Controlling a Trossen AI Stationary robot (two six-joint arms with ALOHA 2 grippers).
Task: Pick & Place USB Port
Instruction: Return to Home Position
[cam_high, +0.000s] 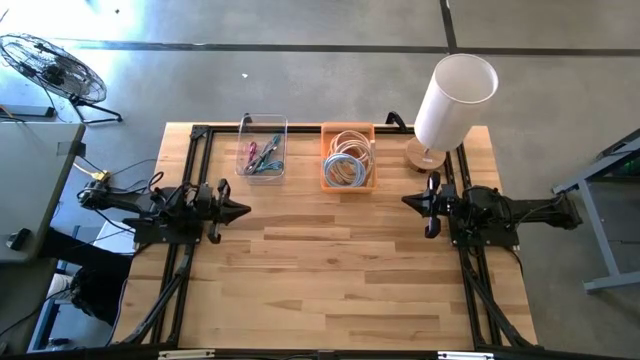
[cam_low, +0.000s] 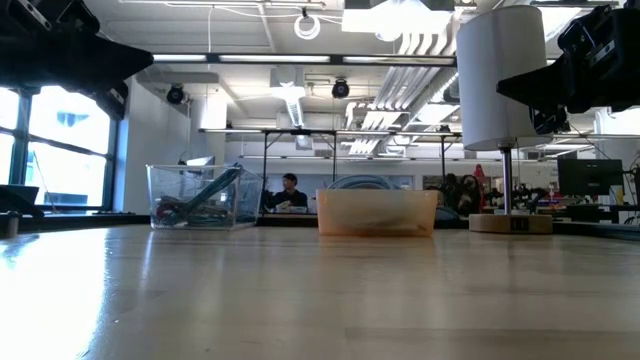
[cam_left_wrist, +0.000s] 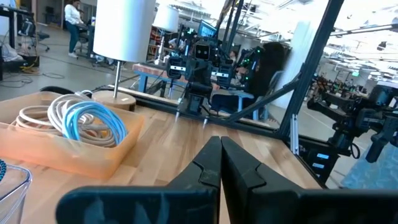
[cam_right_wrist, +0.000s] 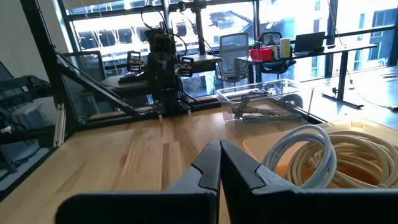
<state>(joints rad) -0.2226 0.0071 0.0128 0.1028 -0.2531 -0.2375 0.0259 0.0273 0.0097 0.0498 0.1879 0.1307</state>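
An orange tray (cam_high: 348, 158) at the table's far side holds coiled cables, white and blue (cam_left_wrist: 93, 121), also seen as white coils (cam_right_wrist: 323, 155). Left of it stands a clear bin (cam_high: 262, 148) with small coloured items; in the low view the clear bin (cam_low: 197, 196) sits left of the orange tray (cam_low: 377, 212). My left gripper (cam_high: 243, 211) is shut and empty at the table's left side, pointing right. My right gripper (cam_high: 406, 201) is shut and empty at the right side, pointing left. Their shut fingertips show in the wrist views (cam_left_wrist: 219, 142) (cam_right_wrist: 219, 144).
A white lamp (cam_high: 452, 100) with a round wooden base (cam_low: 510, 222) stands at the far right corner, close behind my right arm. A black frame (cam_high: 197, 135) borders the table. Bare wooden tabletop (cam_high: 330, 270) lies between and in front of the arms.
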